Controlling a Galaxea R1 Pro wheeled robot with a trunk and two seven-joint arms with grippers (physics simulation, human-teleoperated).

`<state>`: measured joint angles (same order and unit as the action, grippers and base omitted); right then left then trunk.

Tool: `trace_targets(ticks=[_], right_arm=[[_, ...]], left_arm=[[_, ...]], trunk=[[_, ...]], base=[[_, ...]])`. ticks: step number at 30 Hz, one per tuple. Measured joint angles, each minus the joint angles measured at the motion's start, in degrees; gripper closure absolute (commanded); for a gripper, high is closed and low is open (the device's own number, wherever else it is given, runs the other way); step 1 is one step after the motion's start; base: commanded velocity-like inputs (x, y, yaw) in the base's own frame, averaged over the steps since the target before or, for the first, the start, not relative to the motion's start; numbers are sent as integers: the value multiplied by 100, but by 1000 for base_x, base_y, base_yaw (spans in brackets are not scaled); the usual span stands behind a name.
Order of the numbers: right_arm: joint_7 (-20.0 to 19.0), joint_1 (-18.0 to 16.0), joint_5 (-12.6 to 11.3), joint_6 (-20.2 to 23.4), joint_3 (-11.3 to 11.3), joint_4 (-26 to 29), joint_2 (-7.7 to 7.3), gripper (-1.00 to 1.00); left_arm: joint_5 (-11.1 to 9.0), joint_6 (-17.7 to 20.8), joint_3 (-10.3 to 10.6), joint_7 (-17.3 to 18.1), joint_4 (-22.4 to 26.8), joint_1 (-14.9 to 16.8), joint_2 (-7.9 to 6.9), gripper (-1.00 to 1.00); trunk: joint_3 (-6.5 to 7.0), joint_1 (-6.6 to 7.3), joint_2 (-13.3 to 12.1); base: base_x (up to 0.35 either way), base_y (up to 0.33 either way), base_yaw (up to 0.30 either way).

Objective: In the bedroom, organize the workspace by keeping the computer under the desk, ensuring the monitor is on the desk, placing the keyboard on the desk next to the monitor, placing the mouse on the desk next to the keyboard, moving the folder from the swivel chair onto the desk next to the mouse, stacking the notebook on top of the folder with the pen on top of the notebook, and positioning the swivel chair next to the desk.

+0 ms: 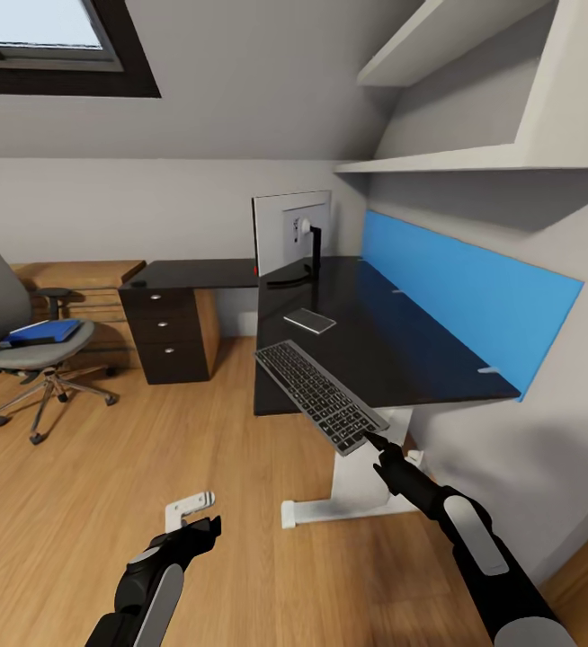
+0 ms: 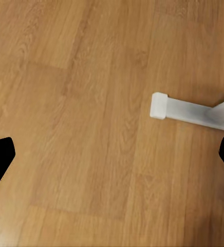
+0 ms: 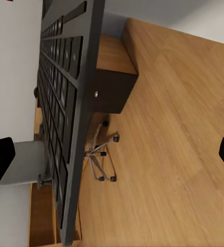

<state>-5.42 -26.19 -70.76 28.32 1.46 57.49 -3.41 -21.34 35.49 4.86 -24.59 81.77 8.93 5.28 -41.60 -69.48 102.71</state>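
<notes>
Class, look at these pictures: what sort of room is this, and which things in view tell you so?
Probably an attic room set up as a home office: a skylight in a sloping ceiling, a black-topped desk with a monitor and keyboard, and a grey swivel chair on a wooden floor.

Monitor point(image 1: 291, 235) at back of desk point(image 1: 366, 355) | flat device point(image 1: 310, 320) on top before monitor | keyboard point(image 1: 319, 394) tilted over desk's front-left edge | swivel chair point(image 1: 24, 337) far left on floor, folder point(image 1: 45, 332) on seat | drawer unit point(image 1: 170, 332) between chair and monitor
</notes>
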Motion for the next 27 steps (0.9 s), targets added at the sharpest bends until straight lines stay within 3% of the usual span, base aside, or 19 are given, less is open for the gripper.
trace_targets(ticks=[16,27], right_arm=[[0,0,1,0,0,4,-3,-100],[1,1,2,-2,1,5,-3,-100]], left_arm=[[-11,0,0,0,0,0,0,-100],[-11,-1,0,0,-1,0,0,-100]], trunk=[[0,-1,0],[0,-1,0]], base=[[65,117,0],[7,23,0]])
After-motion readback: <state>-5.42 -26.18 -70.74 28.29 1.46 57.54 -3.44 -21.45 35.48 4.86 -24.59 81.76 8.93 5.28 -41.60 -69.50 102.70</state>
